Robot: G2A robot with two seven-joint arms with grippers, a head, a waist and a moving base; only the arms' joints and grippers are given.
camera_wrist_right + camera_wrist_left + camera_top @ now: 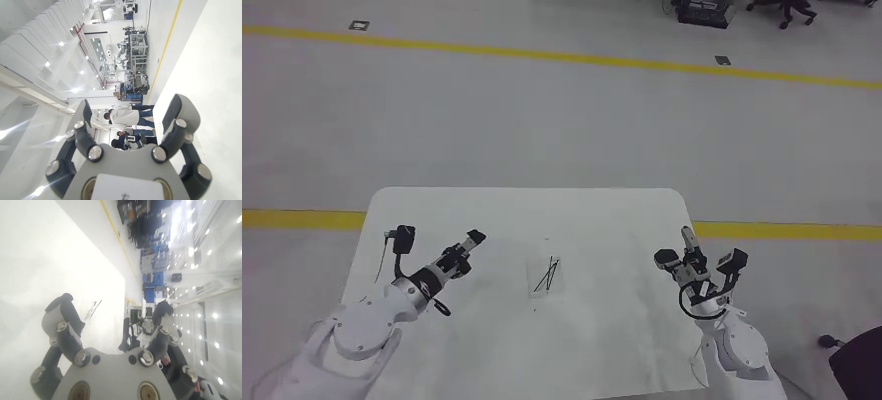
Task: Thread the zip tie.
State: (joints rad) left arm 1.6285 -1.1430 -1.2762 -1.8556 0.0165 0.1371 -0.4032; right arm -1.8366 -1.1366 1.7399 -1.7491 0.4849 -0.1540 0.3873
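- Now the zip ties [548, 276] lie crossed at the middle of the bench [622, 330], between both arms and well apart from each.
- Left jaws: spread, holding nothing, above the bench's left part.
- Right jaws: spread, holding nothing, near its right edge.

White desk [622, 330] under me, plain, no pattern at all. The zip ties [547, 275] show as thin black strokes on it. My left pincer [114, 302]: black fingers, both capped in grey, on a grey plate dotted with silver screws. My right pincer [130, 104]: the same grey and black, and its pads [87, 113] are black with fine ribbing. Beyond the desk, pale grey floor [542, 130] crossed by yellow lines [542, 56].
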